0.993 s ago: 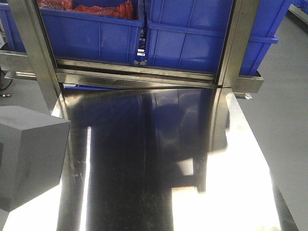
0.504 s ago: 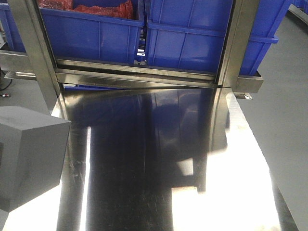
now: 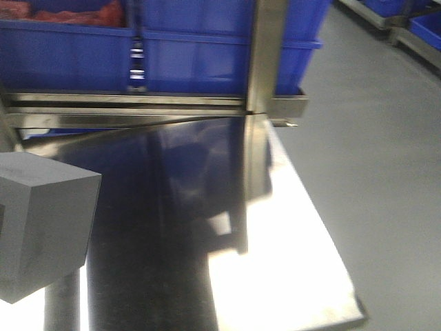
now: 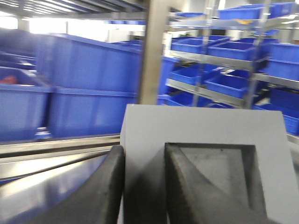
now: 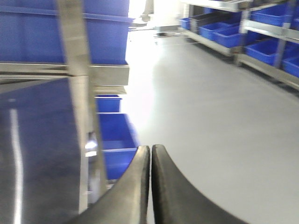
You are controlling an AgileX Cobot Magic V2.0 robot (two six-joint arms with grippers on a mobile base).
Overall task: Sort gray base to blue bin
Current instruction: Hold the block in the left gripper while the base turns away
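The gray base (image 3: 41,221) is a light-gray cube hanging at the left edge of the front view, above the steel table. In the left wrist view the gray base (image 4: 201,126) fills the lower right, its square recess facing the camera. My left gripper (image 4: 143,149) is shut on one wall of it, with one finger (image 4: 105,186) outside and the other inside the recess. A blue bin (image 3: 193,62) stands on the rack behind the table, beside others like it (image 4: 84,102). My right gripper (image 5: 150,148) is shut and empty, out over the floor past the table's right edge.
The shiny steel table (image 3: 275,276) ends at a right edge with grey floor (image 3: 372,172) beyond. An upright steel post (image 3: 265,55) stands before the bins. One bin on the left holds red material (image 3: 69,14). Shelves with more blue bins (image 4: 224,51) stand further off.
The front view has swung to the right: the bins, post and table have slid left in the frame and more floor shows. The gray base keeps its place in the frame.
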